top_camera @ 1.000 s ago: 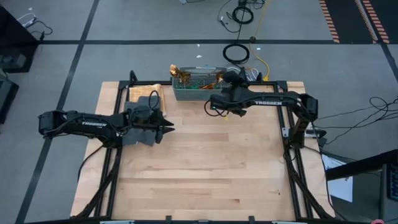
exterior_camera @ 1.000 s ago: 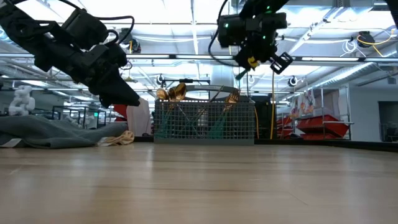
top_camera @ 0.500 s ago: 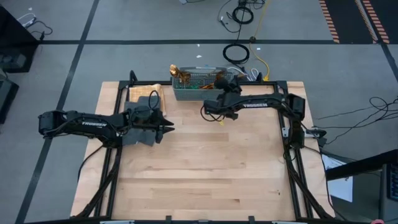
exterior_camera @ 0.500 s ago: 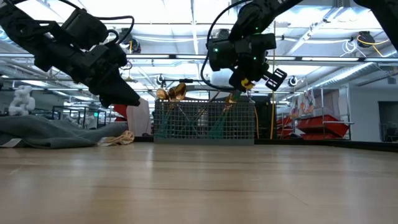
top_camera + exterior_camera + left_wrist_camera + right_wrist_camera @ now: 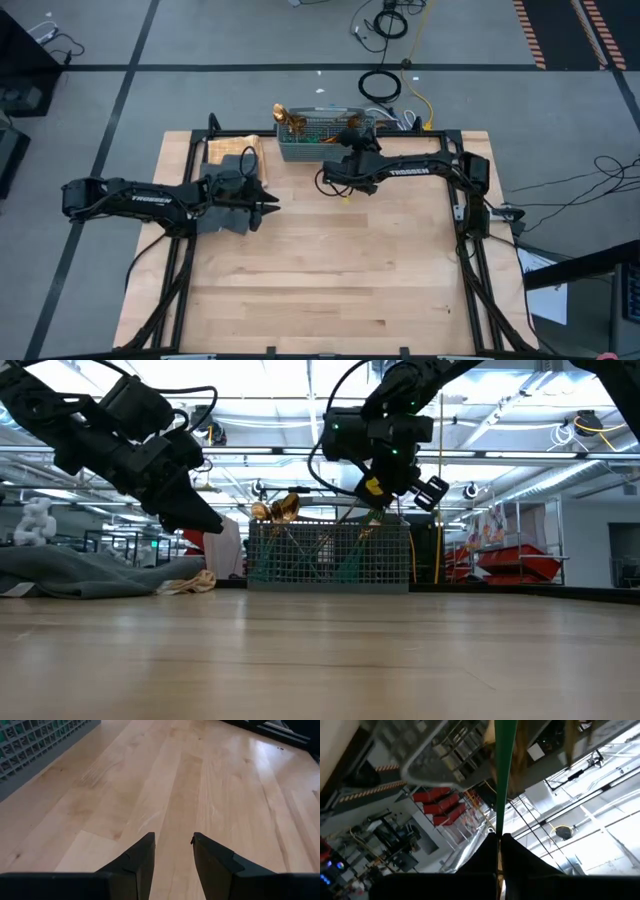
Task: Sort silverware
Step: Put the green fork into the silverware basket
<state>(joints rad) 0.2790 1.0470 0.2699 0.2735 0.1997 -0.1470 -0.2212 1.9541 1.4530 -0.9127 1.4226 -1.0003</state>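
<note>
- Holding a teal-handled utensil (image 5: 504,775), my right gripper (image 5: 347,190) hangs in the air just in front of the grey mesh basket (image 5: 312,148), over the back part of the wooden table (image 5: 330,290).
- From my right wrist view, the two dark fingers (image 5: 485,857) are pinched tight on the slim green handle, which runs straight out past them; I cannot tell whether its far end is a spoon, fork or knife.
- From table height, that gripper (image 5: 372,488) sits above the basket's rim (image 5: 328,523), tilted.
- I see the rest of the silverware (image 5: 293,121) standing in the basket, gold heads poking above the mesh (image 5: 275,509).
- My left gripper (image 5: 268,207) hovers over the left side of the table, beside the dark grey cloth (image 5: 222,155), well apart from the basket.
- Its fingers (image 5: 140,860) stand a narrow gap apart with only bare wood between them, gripping nothing.
</note>
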